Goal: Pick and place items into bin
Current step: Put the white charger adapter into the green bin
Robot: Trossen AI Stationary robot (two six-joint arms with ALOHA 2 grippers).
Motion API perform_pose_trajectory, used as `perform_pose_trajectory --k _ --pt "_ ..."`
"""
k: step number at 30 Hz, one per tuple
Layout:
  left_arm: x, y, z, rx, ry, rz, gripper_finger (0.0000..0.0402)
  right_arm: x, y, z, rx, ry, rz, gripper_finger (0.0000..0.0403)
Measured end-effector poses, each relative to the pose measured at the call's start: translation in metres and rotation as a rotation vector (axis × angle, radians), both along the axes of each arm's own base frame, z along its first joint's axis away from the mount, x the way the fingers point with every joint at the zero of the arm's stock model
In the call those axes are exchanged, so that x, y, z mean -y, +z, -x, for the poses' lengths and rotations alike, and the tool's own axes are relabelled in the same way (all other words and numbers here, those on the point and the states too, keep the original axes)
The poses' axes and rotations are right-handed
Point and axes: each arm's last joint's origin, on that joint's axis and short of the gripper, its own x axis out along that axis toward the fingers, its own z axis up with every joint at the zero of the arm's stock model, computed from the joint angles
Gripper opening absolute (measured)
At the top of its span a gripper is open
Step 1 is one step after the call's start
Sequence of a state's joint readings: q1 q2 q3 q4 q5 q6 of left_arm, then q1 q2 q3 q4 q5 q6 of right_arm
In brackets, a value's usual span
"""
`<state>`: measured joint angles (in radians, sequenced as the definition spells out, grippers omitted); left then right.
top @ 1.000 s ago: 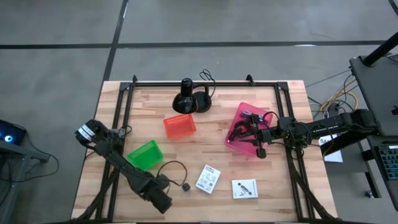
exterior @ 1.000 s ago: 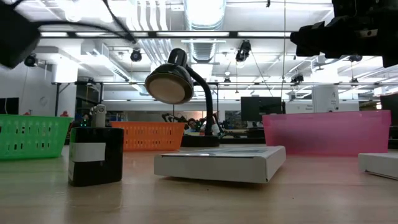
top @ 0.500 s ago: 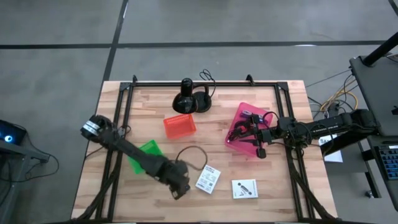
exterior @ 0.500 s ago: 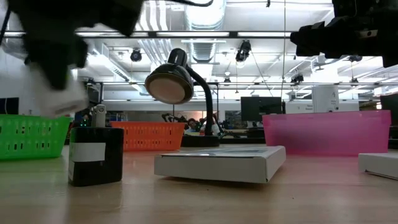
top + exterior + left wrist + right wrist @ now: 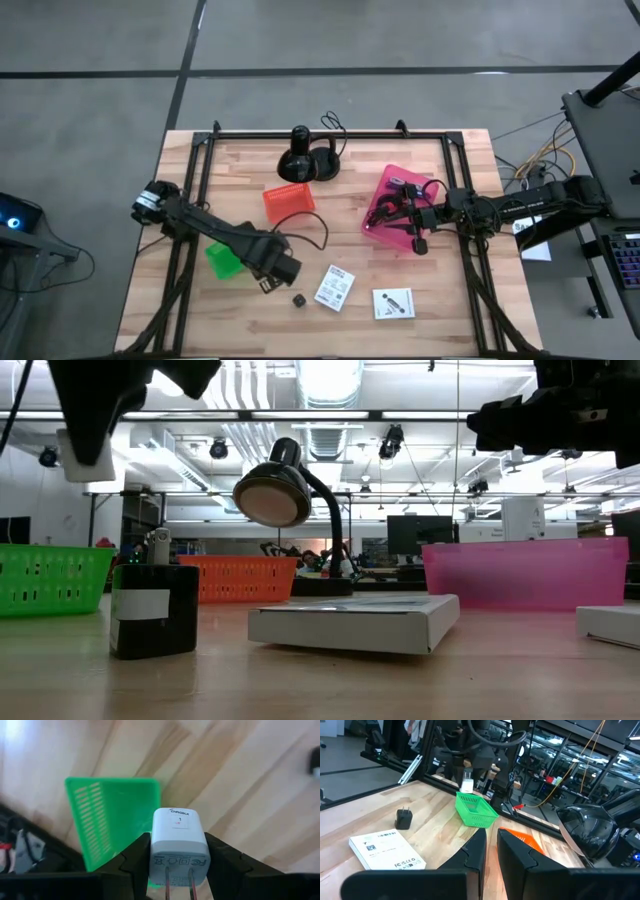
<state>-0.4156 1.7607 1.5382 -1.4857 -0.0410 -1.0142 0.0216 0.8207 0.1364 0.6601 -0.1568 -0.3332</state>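
Observation:
My left gripper [image 5: 277,264] hangs over the table's middle left, shut on a white charger plug [image 5: 179,842], just beside the green bin [image 5: 224,260]. The plug also shows in the low view [image 5: 85,455] and in the right wrist view [image 5: 466,785]. A black cable [image 5: 303,226] loops away from the gripper toward the orange bin [image 5: 288,203]. A tiny black cube [image 5: 298,299] and two white printed cards [image 5: 334,288] [image 5: 393,302] lie flat near the front edge. My right gripper [image 5: 491,842] waits shut over the pink bin [image 5: 398,210]. My left gripper pinches the white plug's two opposite side faces [image 5: 156,851] between its two fingers [image 5: 134,865]. The fingers come from above, pointing down. The plug's metal prongs [image 5: 178,889] point up toward the wrist. The plug hangs upright, clear of the table.
A black desk lamp [image 5: 300,160] with a round base stands at the far edge, its cord behind it. Bare wood lies between the orange bin and the cards. Black frame rails [image 5: 190,200] run along the table's sides.
My left gripper has gone up from the front edge toward the far edge, ending beside the green bin, and its wrist has rolled. It has carried the white plug clear of the table, and the black cable has swung along toward the orange bin. The black cube stays put.

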Motion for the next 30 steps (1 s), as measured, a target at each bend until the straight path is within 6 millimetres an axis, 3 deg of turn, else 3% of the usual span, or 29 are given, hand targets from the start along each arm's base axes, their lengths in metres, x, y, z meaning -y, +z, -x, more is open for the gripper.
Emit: perform_pose_trajectory --k 6,11,19,25,30 --pt "-0.008 -0.006 0.008 -0.052 0.013 -0.024 0.0135 0.0 0.0 0.0 0.0 0.0 0.0 0.0036" --pt "-0.021 -0.013 0.025 -0.074 0.077 -0.042 0.0135 0.0 0.0 0.0 -0.002 0.0 0.0 0.0036" --pt "-0.041 -0.03 0.051 0.039 0.152 0.017 0.0135 0.0 -0.001 0.0 -0.004 0.0 0.014 0.0036" --pt "-0.057 -0.046 0.079 -0.01 0.269 0.042 0.0135 0.0 -0.001 0.0 -0.005 0.0 0.015 0.0036" --pt "-0.062 -0.056 0.084 0.069 0.284 0.078 0.0135 0.0 -0.001 0.0 -0.007 0.0 0.019 0.0036"
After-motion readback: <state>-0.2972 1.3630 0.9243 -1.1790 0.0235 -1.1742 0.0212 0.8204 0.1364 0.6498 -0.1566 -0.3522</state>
